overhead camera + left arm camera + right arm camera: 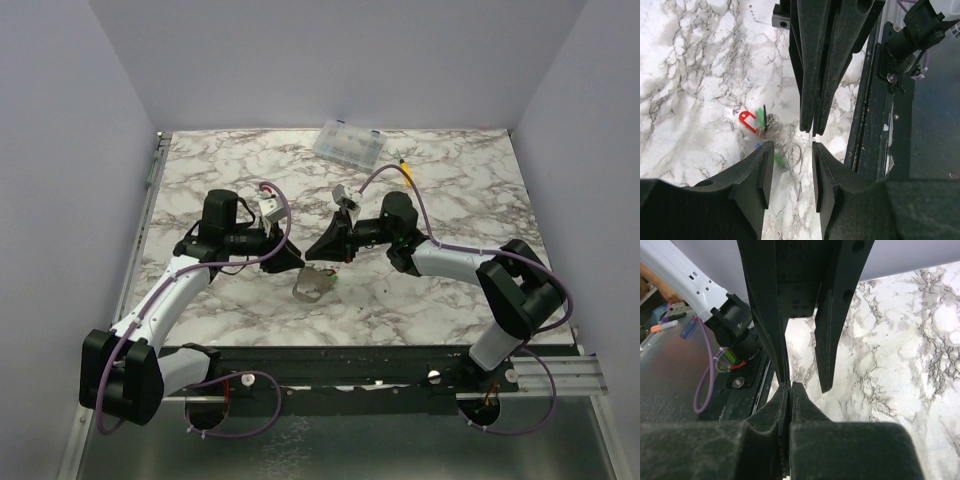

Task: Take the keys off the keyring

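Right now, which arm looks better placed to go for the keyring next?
Probably the left: the left gripper hangs open right above the keyring, with the keys alongside. The right gripper beside it is shut and would have to open first.

A robotics lab test cell; plain lavender walls (330, 60) box in the marble-patterned surface (240, 170) on three sides; a black mounting rail (330, 365) along its near edge carries the left arm (170, 290) and right arm (450, 262); purple cables (378, 172) trail over it; a clear compartment box (348, 144) sits at its far edge.
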Controlling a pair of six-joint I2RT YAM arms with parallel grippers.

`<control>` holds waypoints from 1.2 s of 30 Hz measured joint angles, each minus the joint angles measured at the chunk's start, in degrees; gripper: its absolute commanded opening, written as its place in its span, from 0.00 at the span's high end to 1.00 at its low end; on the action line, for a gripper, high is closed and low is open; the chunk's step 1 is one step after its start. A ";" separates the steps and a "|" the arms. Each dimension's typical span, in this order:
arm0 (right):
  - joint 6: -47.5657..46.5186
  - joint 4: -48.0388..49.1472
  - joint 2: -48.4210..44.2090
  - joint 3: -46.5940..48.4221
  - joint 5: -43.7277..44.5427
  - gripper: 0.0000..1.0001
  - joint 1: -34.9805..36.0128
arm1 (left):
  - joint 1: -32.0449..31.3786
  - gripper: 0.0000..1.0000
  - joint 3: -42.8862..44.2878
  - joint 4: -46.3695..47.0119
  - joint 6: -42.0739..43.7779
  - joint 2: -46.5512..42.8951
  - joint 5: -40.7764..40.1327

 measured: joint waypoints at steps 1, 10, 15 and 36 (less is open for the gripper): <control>0.04 0.26 0.04 0.00 0.02 0.99 0.00 | 0.00 0.58 -0.39 0.44 -0.11 0.09 0.20; -2.14 -2.16 0.11 0.20 0.44 0.97 0.00 | 0.00 0.58 -2.36 3.72 -1.97 1.53 1.07; -13.79 -22.58 0.76 6.38 2.45 0.71 0.00 | 2.99 0.52 -0.07 -2.21 2.56 1.88 -2.54; -17.84 -49.44 16.22 16.09 10.23 0.61 1.95 | 19.91 0.56 14.03 -26.10 11.21 37.40 -9.40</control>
